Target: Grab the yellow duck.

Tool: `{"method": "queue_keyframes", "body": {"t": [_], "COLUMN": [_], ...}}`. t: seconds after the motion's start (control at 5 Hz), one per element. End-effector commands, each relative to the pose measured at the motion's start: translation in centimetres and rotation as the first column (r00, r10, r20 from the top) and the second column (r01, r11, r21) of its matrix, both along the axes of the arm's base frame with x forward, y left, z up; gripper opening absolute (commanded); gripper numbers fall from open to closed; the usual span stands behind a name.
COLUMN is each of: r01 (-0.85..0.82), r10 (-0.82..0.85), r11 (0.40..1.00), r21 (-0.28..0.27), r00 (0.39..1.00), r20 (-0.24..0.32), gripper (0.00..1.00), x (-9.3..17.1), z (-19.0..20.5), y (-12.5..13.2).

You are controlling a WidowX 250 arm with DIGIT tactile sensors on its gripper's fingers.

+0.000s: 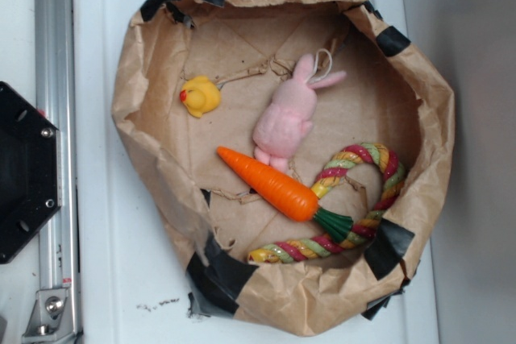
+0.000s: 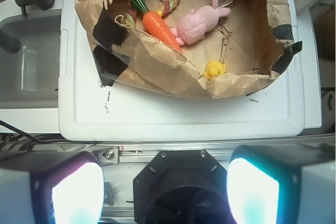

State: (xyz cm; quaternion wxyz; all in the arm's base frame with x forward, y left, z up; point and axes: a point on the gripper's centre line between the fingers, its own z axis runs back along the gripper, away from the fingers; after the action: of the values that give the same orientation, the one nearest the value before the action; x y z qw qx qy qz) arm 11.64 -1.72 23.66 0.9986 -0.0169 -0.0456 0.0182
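One yellow duck, paper basket

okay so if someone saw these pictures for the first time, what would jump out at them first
Probably the bright orange carrot lying at the middle of the crumpled brown paper nest, with the pink bunny touching its upper side. The striped rope ring curls around the carrot's green end, and the small yellow duck sits alone near the paper wall.
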Motion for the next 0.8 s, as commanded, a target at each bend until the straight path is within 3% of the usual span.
{"method": "queue_keyframes", "body": {"t": [0.0,0.2,0.4,0.6], "r01": [0.0,0.036,0.002,0.184], "r10": [0.0,-0.033,0.005,-0.155], "r11": [1.0,0.997,0.996,0.966], "r21": [0.0,0.065,0.093,0.183], "r00": [1.0,0.999,0.997,0.975], "r20": [0.0,-0.043,-0.082,-0.162], "gripper": [1.0,1.0,1.0,1.0], "x": [0.0,5.0,9.5,11.8], "z": [0.0,-2.2,-5.5,-9.4], "y": [0.0,1.7,3.5,5.4]}}
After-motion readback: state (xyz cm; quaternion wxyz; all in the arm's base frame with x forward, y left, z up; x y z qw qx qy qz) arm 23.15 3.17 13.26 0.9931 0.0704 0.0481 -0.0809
